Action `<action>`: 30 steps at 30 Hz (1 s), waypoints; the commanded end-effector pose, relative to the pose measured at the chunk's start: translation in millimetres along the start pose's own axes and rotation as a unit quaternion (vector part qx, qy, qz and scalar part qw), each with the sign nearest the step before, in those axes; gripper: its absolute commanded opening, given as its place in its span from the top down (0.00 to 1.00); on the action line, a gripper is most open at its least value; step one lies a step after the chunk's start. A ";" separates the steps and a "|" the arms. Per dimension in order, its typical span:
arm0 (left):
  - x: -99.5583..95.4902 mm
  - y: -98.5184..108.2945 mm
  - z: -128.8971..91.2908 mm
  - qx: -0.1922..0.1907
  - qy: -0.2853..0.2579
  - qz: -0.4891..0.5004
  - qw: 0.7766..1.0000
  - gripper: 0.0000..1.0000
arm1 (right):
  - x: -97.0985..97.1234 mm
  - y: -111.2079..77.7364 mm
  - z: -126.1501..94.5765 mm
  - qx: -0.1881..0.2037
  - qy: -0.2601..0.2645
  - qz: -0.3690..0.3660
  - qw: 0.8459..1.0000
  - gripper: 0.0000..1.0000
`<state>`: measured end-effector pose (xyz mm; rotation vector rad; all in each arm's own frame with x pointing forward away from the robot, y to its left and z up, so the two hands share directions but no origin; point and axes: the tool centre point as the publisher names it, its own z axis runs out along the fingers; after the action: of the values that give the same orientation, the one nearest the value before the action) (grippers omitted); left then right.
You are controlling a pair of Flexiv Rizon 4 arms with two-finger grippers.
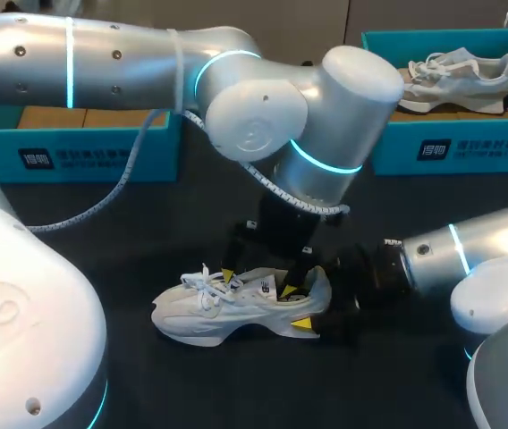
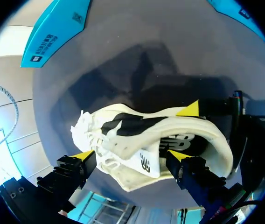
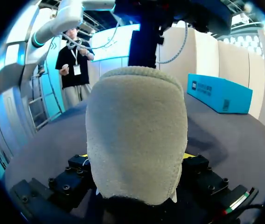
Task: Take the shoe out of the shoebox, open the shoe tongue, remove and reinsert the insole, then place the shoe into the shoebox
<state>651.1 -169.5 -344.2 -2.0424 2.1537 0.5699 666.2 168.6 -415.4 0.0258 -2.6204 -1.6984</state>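
- The shoe [image 1: 205,313] is outside the boxes, on the dark table [image 1: 415,214]. Its toe points to the robot's left and its heel to the right arm.
- I judge it to be light and soft. The upper is thin fabric that gives under a finger, and the laces are loose. Only the thick sole and the padded heel look firm. It is not fragile, but it can tip or slide if it is pulled from one side only.
- The best places to hold seem to be the heel, taken from both sides to keep the shoe steady, and the free edge of the tongue [image 2: 144,161] for opening it. The laces would only slip.
- The right claw [image 3: 136,156] is closed on the heel. The grey fuzzy heel fills the space between its fingers, with a yellow tip on each side, so the claw is only as wide as the heel.
- The left claw [image 2: 131,156] hangs from above over the middle of the shoe, spread wide. One tip is beside the laces and the other is at the mouth of the shoe, with the tongue between them. I do not see both tips squeezing it, so I take it as gripping nothing.
- The empty-looking shoebox [image 1: 75,152] stands at the far left of the table, well apart from the shoe.
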 end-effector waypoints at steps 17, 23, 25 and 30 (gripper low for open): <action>-22.9 6.6 1.8 -0.003 0.006 -0.002 1.000 0.57 | 0.9 1.1 0.8 0.003 0.000 0.000 1.000 1.00; -26.3 9.6 -4.1 0.006 0.018 -0.001 1.000 0.75 | 0.9 1.1 0.8 0.003 0.000 0.000 1.000 1.00; -28.2 10.0 -4.9 0.006 0.023 0.000 1.000 0.83 | 0.9 1.1 0.8 0.003 0.000 0.000 1.000 1.00; -38.6 11.2 -10.7 0.007 0.048 -0.005 0.999 1.00 | 0.9 1.1 0.8 0.003 0.000 0.000 1.000 1.00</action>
<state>645.7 -149.9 -327.0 -2.0720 2.1633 0.5288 666.2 168.7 -415.3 0.0260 -2.6203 -1.6987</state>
